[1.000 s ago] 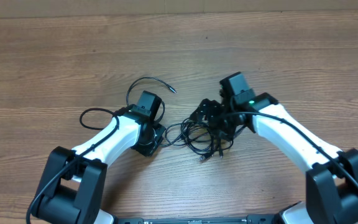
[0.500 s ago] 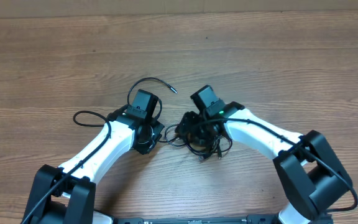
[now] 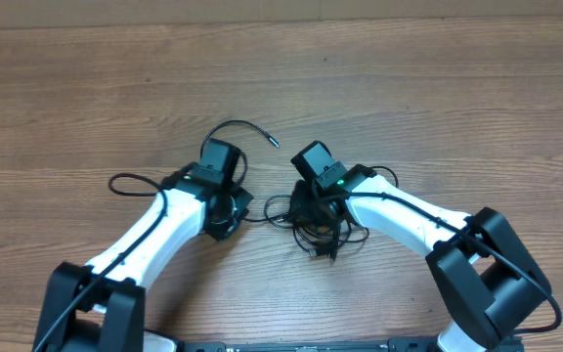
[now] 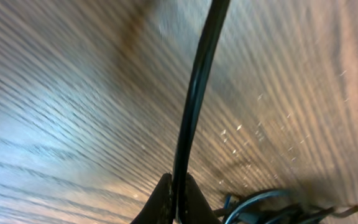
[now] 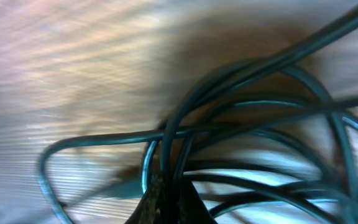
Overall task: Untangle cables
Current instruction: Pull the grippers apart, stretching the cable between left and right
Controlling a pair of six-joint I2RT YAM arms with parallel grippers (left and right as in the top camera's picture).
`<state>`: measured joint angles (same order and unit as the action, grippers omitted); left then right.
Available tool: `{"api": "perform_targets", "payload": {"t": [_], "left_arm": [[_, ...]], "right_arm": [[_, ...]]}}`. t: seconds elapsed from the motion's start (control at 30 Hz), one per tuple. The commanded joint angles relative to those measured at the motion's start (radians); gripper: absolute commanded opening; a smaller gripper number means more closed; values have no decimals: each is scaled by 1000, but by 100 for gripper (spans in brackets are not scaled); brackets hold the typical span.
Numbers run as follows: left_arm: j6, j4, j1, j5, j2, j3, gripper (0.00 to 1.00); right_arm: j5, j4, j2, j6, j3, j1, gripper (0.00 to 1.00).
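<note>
Cables (image 3: 313, 220) lie in a messy pile near the middle of the bench (image 3: 438, 98), a bit toward 6 o'clock. One loops out toward 11 o'clock. Left fingers (image 4: 165, 198) pinch one cable. Right fingers (image 5: 188, 200) pinch a cable in the pile.

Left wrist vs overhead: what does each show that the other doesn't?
Left wrist only: a close-up of the left gripper pinched shut on a single cable.
Overhead only: the whole layout, with the right gripper down on the tangle and a free plug end lying apart from it, toward the far side.
Both: the wood table and part of that tangle.
</note>
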<state>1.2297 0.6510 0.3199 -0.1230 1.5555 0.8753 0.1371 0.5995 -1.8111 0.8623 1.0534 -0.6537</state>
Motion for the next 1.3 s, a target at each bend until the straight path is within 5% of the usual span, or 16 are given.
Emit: {"api": "perform_targets", "payload": {"t": [0.0,0.23,0.73,1.27], "left_arm": [[-183,8,-100,22,-93,11,4],[-305,109,-371,21,-255,121,4],[-384,187,-719,21,-451,170,4],[-422,206,-1041,-92,-452,243,4]], "right_arm": [[-131,116,42,-37,0,67,4],[-418,386,192,-19,0,284,4],[-417,403,250,-54,0,730,4],[-557,402,249,-86,-5,859,4]]}}
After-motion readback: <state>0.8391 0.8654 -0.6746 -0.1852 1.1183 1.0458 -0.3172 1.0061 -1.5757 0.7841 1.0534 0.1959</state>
